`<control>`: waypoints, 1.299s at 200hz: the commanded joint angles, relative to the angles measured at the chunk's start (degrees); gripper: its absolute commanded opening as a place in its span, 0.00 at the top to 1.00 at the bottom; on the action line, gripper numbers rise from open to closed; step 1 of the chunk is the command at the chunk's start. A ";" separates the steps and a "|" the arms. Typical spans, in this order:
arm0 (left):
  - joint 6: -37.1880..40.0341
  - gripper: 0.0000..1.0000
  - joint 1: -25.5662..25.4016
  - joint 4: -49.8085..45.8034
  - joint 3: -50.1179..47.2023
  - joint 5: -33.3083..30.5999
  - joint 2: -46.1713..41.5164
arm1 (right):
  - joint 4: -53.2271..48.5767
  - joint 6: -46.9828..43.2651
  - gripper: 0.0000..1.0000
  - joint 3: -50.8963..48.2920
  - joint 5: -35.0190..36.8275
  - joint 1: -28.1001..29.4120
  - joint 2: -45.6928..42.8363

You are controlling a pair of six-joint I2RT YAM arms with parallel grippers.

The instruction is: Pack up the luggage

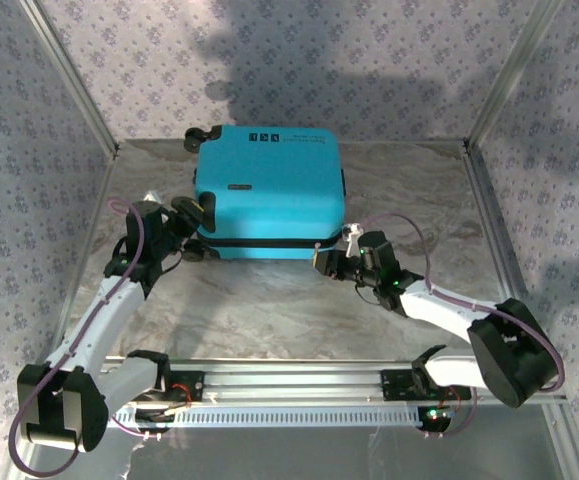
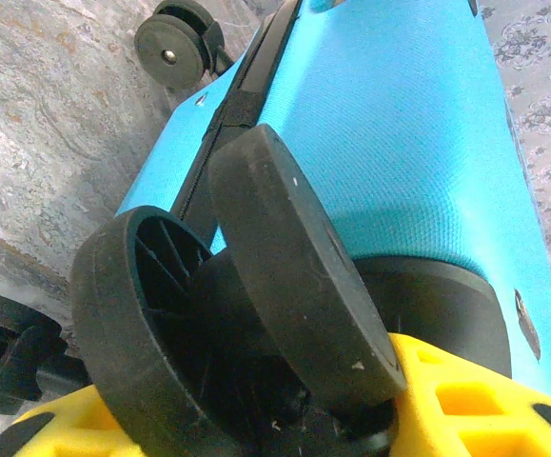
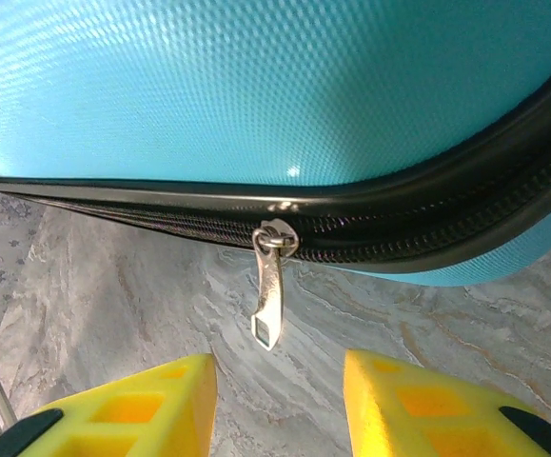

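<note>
Right gripper (image 3: 280,386) gapes over open table (image 3: 465,314) beneath the zipper pull (image 3: 269,295) on the luggage (image 1: 269,195) edge; left gripper (image 2: 256,424) straddles a corner wheel (image 2: 294,276), grip unclear.

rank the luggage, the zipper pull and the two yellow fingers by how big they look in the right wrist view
1. luggage, largest by far
2. yellow fingers, the two look alike, so unranked; nearness to the camera enlarges them
3. zipper pull, smallest

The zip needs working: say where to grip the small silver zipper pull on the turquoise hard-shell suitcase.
Pinch the zipper pull by its flat tab, from the near side below the black zipper track: the tab sticks out free there.
</note>
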 commanded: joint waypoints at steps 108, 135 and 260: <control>14.17 1.00 -3.60 -3.25 0.42 5.23 -1.43 | 5.68 4.11 0.81 5.63 4.89 2.29 7.49; 13.75 1.00 -4.17 -2.48 -0.33 5.39 -1.60 | 7.03 5.96 0.82 5.26 6.58 2.42 7.31; 15.07 1.00 -4.70 -3.62 -0.65 3.92 -3.29 | -7.52 -2.95 1.00 8.35 16.21 1.66 4.44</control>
